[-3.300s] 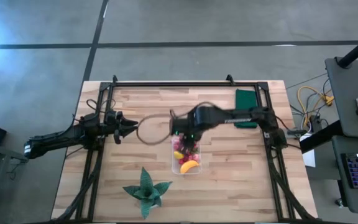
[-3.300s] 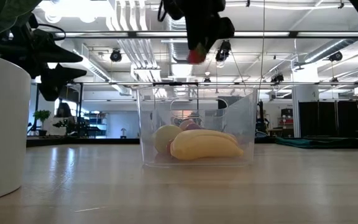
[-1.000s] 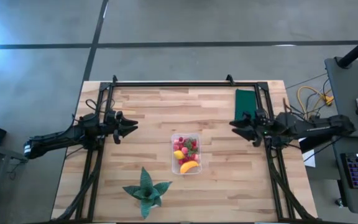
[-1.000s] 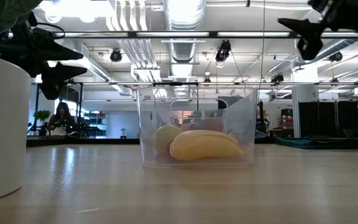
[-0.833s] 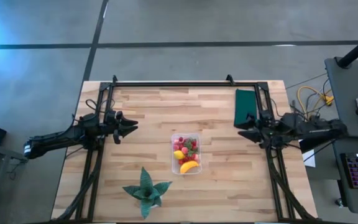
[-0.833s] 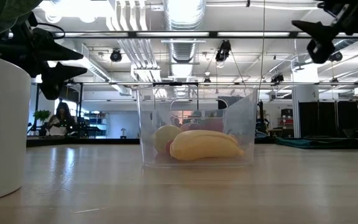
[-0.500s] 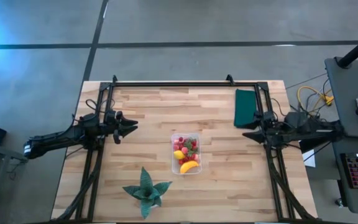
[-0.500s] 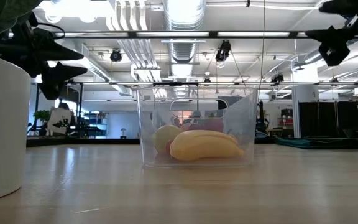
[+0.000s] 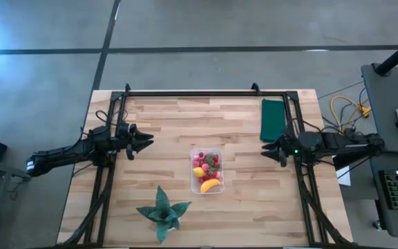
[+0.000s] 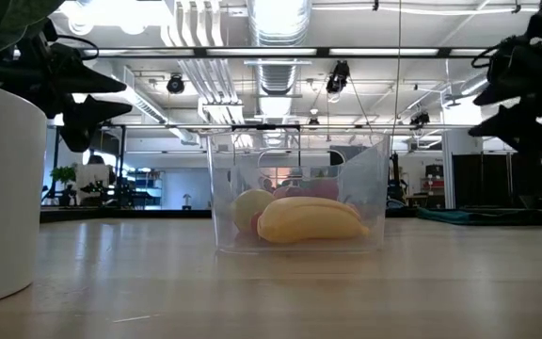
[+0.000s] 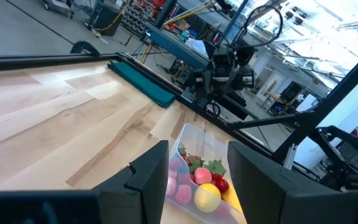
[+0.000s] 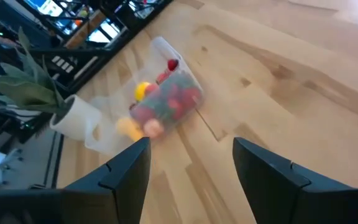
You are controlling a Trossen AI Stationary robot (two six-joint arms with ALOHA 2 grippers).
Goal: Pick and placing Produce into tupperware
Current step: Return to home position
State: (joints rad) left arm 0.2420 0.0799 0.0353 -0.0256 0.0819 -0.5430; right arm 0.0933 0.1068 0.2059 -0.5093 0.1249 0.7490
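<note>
The clear tupperware (image 9: 208,171) stands on the table a little near of centre. The produce lies inside it: red and pink strawberry pieces (image 9: 211,163), a yellow lemon (image 10: 249,207) and a banana (image 10: 309,219). My left gripper (image 9: 147,140) hovers open by the table's left rail and points level at the tupperware (image 11: 191,130). By the right rail my right gripper (image 9: 267,149) hangs open and tilts down toward the tupperware (image 12: 166,93). Nothing sits between either pair of fingers.
A green spiky plant (image 9: 162,211) in a white pot (image 10: 3,188) stands near the front edge, left of the tupperware. A dark green flat rectangle (image 9: 273,119) lies at the far right. Black rails (image 9: 206,92) frame the table. Bare wood lies between both grippers and the tupperware.
My right gripper has moved back from over the tupperware to the table's right rail, sunk lower and tipped its fingers up toward level, its fingers still apart. The tupperware and the produce have kept their places.
</note>
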